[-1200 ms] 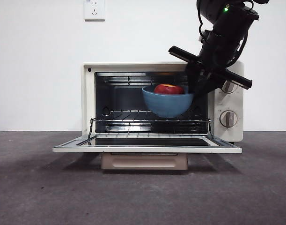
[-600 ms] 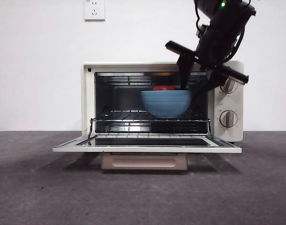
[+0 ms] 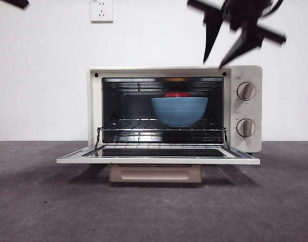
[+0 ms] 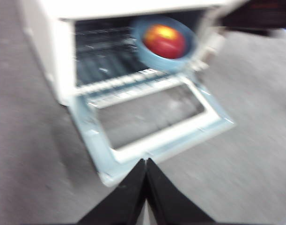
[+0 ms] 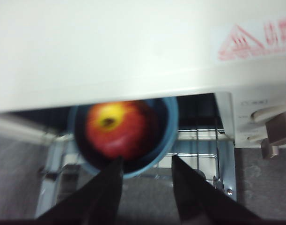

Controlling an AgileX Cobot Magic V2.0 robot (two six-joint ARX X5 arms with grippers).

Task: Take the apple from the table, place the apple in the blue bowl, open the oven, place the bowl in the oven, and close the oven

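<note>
blue bowl point(image 3: 179, 111) sits on the wire rack point(image 3: 163, 129) inside the oven point(image 3: 175, 115), twd its right side, apple point(image 5: 118, 128) in it. oven door point(image 3: 158, 155) down flat. right gripper point(image 3: 223, 54) above oven's top right corner, jaws apart, holding nothing. left gripper point(image 4: 146, 172) high above table point(image 3: 48, 201), jaws together.

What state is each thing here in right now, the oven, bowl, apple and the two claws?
oven: door folded down, open.
blue bowl: upright on the wire rack inside.
apple: in the bowl.
right gripper: open, empty, above the oven.
left gripper: shut, empty, facing the open door.
</note>
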